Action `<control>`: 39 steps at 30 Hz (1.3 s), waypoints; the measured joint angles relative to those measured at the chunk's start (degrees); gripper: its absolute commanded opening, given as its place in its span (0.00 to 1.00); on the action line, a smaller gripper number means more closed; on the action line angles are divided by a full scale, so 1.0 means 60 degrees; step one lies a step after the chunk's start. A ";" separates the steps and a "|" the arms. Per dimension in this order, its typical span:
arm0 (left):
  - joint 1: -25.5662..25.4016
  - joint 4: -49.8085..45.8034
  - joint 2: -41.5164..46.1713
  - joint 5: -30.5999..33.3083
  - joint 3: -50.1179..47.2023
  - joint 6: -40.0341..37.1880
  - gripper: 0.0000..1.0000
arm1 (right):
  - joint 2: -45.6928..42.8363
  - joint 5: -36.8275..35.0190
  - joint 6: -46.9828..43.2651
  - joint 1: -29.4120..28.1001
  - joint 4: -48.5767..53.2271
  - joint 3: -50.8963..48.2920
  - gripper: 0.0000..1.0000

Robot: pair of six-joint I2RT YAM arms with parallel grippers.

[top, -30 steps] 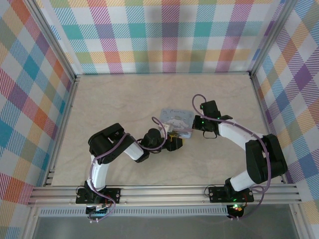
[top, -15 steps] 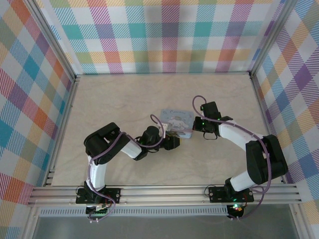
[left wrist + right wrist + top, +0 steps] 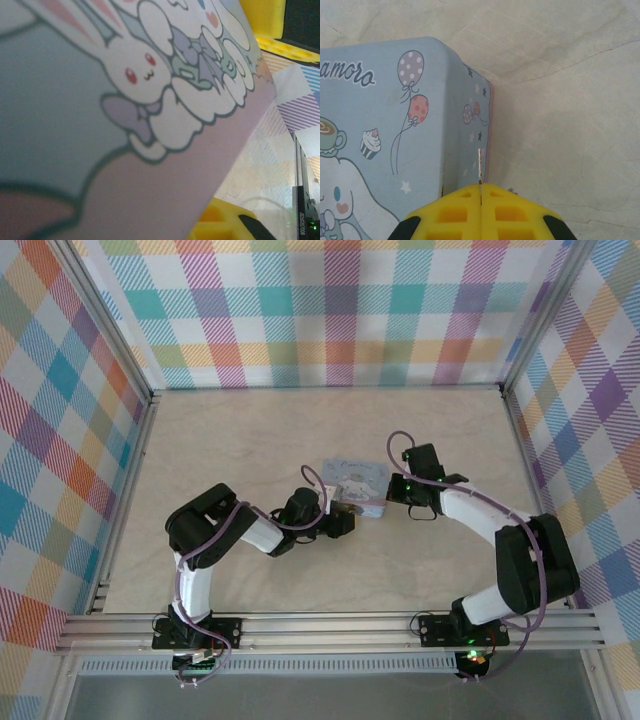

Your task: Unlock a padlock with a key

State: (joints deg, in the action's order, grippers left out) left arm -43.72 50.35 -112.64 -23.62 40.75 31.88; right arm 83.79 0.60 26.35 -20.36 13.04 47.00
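Left gripper (image 3: 348, 514) is closing on the light-blue box (image 3: 395, 125), right gripper (image 3: 480, 192) stays clamped on the key (image 3: 479, 165).

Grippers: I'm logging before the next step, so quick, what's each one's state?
Left gripper: fingers either side of the box; grip cannot be told.
Right gripper: closed, holding the key.
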 measured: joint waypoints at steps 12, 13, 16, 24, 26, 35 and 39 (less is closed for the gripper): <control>0.0055 -0.1311 0.0248 -0.0175 0.0492 0.0280 0.07 | -0.1432 0.0087 -0.0113 0.0004 0.0098 -0.0448 0.00; 0.0055 -0.1475 0.0299 -0.0182 0.0532 0.0342 0.06 | -0.1734 0.0171 -0.0131 0.0004 0.0098 -0.0565 0.00; 0.0055 -0.1912 0.0466 -0.0211 0.0619 0.0597 0.06 | -0.2637 0.0572 -0.0186 0.0029 0.0066 -0.0987 0.00; 0.0066 -0.3034 0.0729 -0.0204 0.1071 0.1410 0.07 | -0.5191 0.2091 -0.0182 0.0295 -0.0025 -0.2218 0.00; 0.0066 -0.3195 0.0747 -0.0197 0.1180 0.1636 0.07 | -0.5788 0.2517 -0.0178 0.0382 -0.0040 -0.2404 0.00; 0.0073 -0.3410 0.0754 -0.0120 0.1880 0.2539 0.07 | -0.6987 0.4360 0.0084 0.0590 -0.0583 -0.2586 0.00; 0.0073 -0.3599 0.0831 -0.0051 0.2186 0.2769 0.07 | -0.6972 0.5031 0.0353 0.0648 -0.1020 -0.2630 0.00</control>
State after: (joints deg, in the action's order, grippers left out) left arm -43.29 28.75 -107.66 -23.92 53.87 48.49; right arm 41.95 30.79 28.47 -16.47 6.92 31.22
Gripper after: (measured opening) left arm 0.122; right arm 0.062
